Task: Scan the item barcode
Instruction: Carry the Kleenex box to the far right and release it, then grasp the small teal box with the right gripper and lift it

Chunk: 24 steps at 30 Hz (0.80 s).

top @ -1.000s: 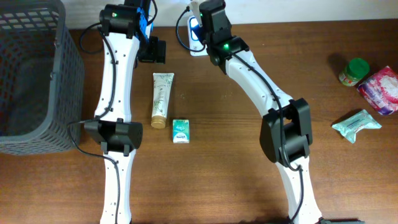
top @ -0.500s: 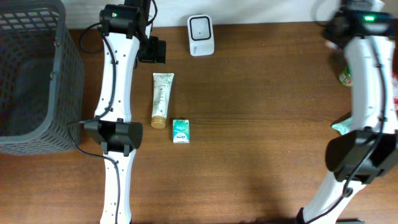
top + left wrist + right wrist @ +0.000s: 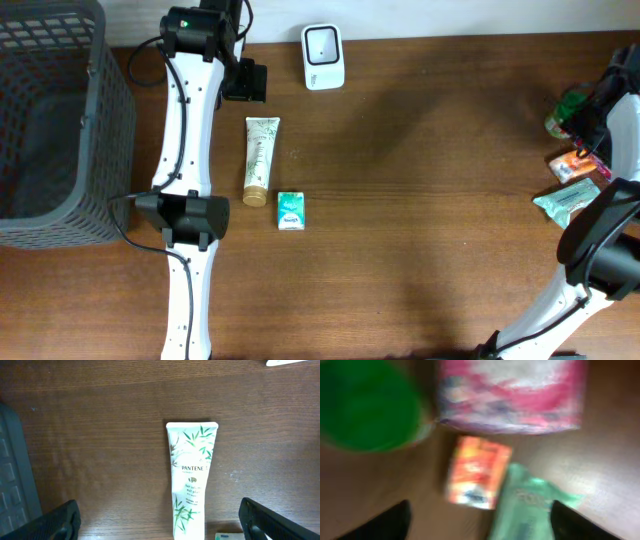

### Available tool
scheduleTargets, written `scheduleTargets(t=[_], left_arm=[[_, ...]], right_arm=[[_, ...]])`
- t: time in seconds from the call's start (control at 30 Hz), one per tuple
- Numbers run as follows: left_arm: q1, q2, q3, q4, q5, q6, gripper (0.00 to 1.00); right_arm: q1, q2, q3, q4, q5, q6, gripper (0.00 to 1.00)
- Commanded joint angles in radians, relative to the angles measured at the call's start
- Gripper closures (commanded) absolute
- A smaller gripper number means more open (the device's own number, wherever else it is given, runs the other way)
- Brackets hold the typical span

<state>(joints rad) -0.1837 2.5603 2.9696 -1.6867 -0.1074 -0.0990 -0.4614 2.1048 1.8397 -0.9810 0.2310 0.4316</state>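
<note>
tube (glossy, leaf-printed) lies flat on grained wood table

Softly and evenly lit, with faint shadows on the desk. Sharp from overhead and left wrist; heavily motion-blurred at right wrist.

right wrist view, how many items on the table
4: green-lidded jar upper left, pink-and-white pack top, orange packet centre, green pouch lower right. Blurred; others may lie out of frame.
</note>
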Motion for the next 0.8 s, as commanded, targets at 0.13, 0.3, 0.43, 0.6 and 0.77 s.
scheduleTargets(t=[0.13, 0.3, 0.43, 0.6, 0.77], left_arm=[[0.003, 0.0, 0.008, -0.001, 0.007, -0.01, 0.01], [0.003, 0.0, 0.008, -0.001, 0.007, -0.01, 0.01], [0.003, 0.0, 0.008, -0.001, 0.007, -0.01, 0.01], [0.003, 0.0, 0.008, -0.001, 0.007, -0.01, 0.01], [0.003, 0.0, 0.008, -0.001, 0.007, -0.01, 0.01]], right_arm=[[0.174, -0.006, -0.002, -0.035, -0.837, -0.245, 0.12], [0.505, -0.004, -0.055, -0.142, -0.842, -0.3, 0.12], [0.737, -0.004, -0.17, -0.061, -0.841, -0.21, 0.15], [0.941, -0.003, -0.306, 0.192, -0.827, 0.046, 0.3], [1.062, -0.003, -0.457, 0.436, -0.742, 0.301, 0.37]])
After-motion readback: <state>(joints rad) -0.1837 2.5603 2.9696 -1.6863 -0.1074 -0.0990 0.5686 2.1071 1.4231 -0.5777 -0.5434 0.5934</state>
